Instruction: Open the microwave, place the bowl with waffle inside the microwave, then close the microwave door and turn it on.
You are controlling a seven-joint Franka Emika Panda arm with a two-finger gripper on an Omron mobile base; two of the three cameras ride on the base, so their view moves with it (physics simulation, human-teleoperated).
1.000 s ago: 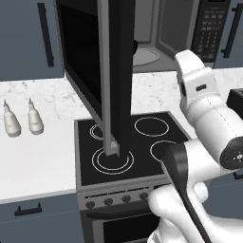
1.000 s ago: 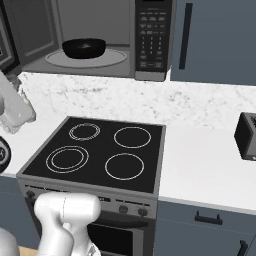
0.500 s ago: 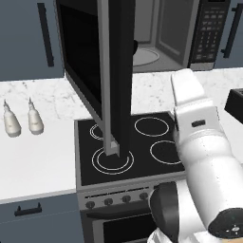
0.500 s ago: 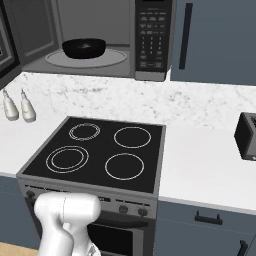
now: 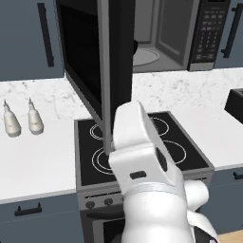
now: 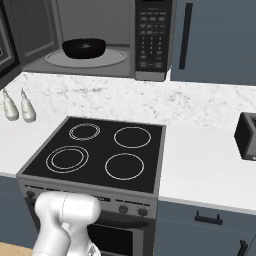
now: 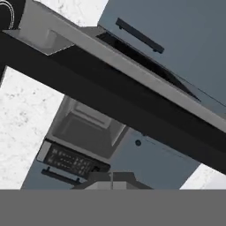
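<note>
Black bowl with waffle [image 6: 84, 48] is sitting on the turntable inside the microwave [image 6: 100, 37]; microwave door [image 5: 97, 76] is standing open, and I am keeping my gripper [image 7: 111, 178] pinched closed, empty.

Blue-grey cabinets [image 6: 215, 40] above white marble counter [image 6: 200, 165]; black stove [image 6: 100, 155] between; marble backsplash [image 6: 150, 100].
</note>
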